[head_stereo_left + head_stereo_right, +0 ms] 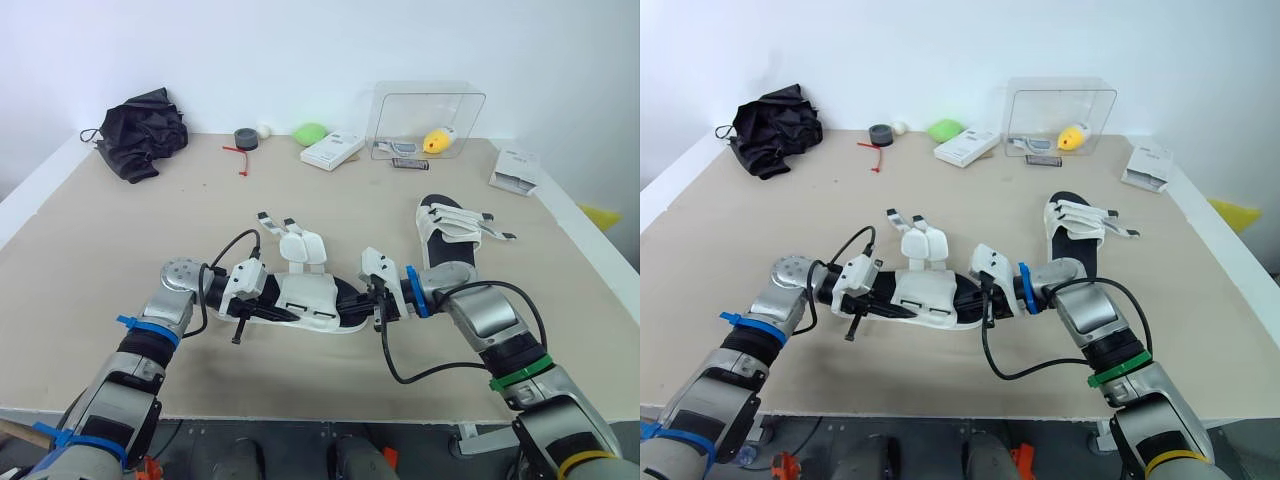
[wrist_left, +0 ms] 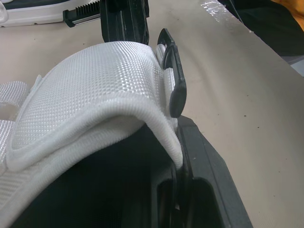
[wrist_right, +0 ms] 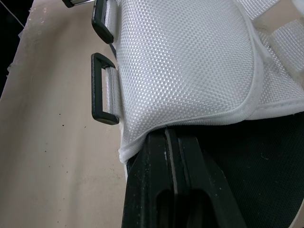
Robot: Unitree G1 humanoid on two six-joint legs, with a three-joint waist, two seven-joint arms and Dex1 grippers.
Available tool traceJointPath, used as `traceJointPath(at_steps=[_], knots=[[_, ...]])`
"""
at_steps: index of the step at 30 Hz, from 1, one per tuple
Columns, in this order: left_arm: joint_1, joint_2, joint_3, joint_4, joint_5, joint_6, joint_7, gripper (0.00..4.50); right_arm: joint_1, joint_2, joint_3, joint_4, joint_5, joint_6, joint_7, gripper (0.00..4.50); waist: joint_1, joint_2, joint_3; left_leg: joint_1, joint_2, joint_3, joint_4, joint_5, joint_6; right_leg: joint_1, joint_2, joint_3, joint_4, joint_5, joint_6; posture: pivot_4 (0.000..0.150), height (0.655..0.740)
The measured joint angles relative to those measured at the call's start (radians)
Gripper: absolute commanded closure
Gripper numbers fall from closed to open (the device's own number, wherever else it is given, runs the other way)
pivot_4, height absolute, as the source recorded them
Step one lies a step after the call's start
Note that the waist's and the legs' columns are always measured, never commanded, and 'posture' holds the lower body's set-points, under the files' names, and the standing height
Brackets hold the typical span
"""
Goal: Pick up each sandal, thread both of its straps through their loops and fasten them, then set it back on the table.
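A white sandal with a black footbed [image 1: 305, 298] lies across the middle of the table, with both grippers at its woven flap. My left gripper [image 1: 268, 292] is shut at one edge of the woven flap and my right gripper [image 1: 355, 298] at the other. Its wide white flaps [image 1: 302, 248] are folded open toward the far side, with two thin strap ends [image 1: 265, 217] loose on the table. The right wrist view shows two black plastic loops [image 3: 102, 90] beside the woven flap [image 3: 190, 61], unthreaded. One loop [image 2: 172, 80] shows in the left wrist view. The second sandal [image 1: 450, 235] lies farther back on the right, straps loose.
Along the back stand a black bundle of cloth [image 1: 143, 130], a tape roll [image 1: 246, 138], a green object [image 1: 311, 132], a white box [image 1: 332, 150] and a clear container [image 1: 425, 115] with a yellow item [image 1: 438, 141]. A white packet [image 1: 515, 168] lies at the right edge.
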Motion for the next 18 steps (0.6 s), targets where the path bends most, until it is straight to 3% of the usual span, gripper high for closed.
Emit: traceJointPath(at_steps=[6,10,11,15,18], knots=[[0.002,0.01,0.026,-0.016,-0.013,0.064,0.007,2.18,-0.003,0.0,-0.001,0.0,0.0,0.0,0.006,4.5,0.0,0.0,0.0,0.0,0.0,0.0,-0.003,0.0,0.0,0.0,0.0,0.0,-0.004,0.0,0.0,0.15,0.74],[0.007,0.02,0.039,-0.036,-0.014,0.102,0.01,0.3,-0.002,0.001,-0.005,-0.001,0.005,0.001,0.015,4.5,-0.001,0.0,0.0,0.0,0.001,0.001,-0.005,0.0,0.0,0.0,0.001,0.0,-0.008,0.001,-0.001,0.15,0.74],[0.009,0.024,0.04,-0.045,-0.016,0.117,0.009,0.06,0.0,0.002,-0.005,-0.001,0.006,0.001,0.016,4.5,-0.001,-0.001,0.0,-0.001,0.001,0.001,-0.005,0.0,0.0,0.0,0.001,0.0,-0.009,0.001,-0.001,0.15,0.74],[0.014,0.076,0.043,-0.105,-0.024,0.226,0.0,0.06,0.004,0.009,-0.006,-0.006,0.009,0.002,0.016,4.5,-0.002,-0.002,0.001,-0.001,0.001,0.001,-0.005,0.0,0.0,-0.001,0.002,0.0,-0.009,0.001,-0.001,0.15,0.74],[0.025,0.15,0.042,-0.195,-0.061,0.408,-0.013,0.06,0.005,0.009,-0.01,-0.009,0.019,0.005,0.017,4.5,-0.003,-0.003,0.002,-0.001,0.002,0.001,-0.006,0.0,0.0,-0.001,0.002,0.0,-0.009,0.001,-0.001,0.15,0.74]])
